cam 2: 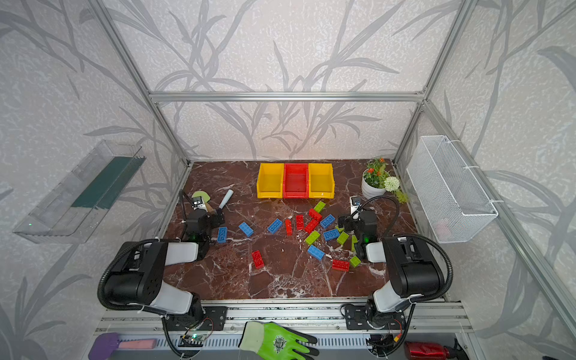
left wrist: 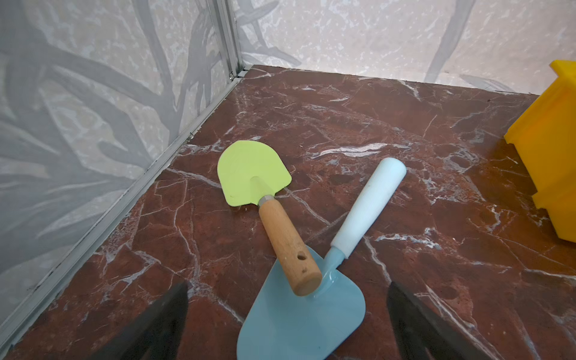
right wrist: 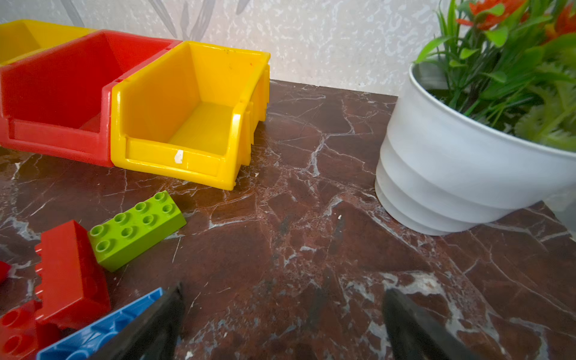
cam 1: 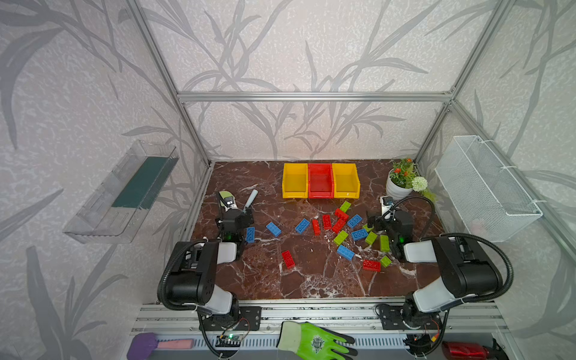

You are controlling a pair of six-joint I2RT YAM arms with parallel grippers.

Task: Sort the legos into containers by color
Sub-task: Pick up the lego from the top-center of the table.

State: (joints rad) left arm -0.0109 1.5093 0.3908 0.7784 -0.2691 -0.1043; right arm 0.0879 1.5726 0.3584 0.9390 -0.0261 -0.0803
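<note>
Red, blue and lime green legos lie scattered on the marble table [cam 1: 311, 280], mostly right of centre. They include a green one [cam 1: 345, 206], a red one [cam 1: 288, 259] and a blue one [cam 1: 273, 229]. The three joined containers stand at the back: yellow [cam 1: 294, 180], red [cam 1: 320, 180], yellow [cam 1: 345, 180], all empty. My left gripper [cam 1: 238, 215] [left wrist: 288, 286] is open above two trowels, a blue lego [cam 1: 250, 234] beside its arm. My right gripper [cam 1: 378, 218] [right wrist: 284, 290] is open over bare marble beside a blue lego [right wrist: 99, 327], a red one [right wrist: 71, 274] and a green one [right wrist: 137, 229].
A green trowel [left wrist: 254, 173] and a blue trowel [left wrist: 302, 314] lie crossed at the left. A white potted plant [cam 1: 402, 182] stands back right. A wire basket [cam 1: 486, 187] and a clear tray [cam 1: 124, 193] hang on the side walls. A green glove [cam 1: 314, 341] lies on the front rail.
</note>
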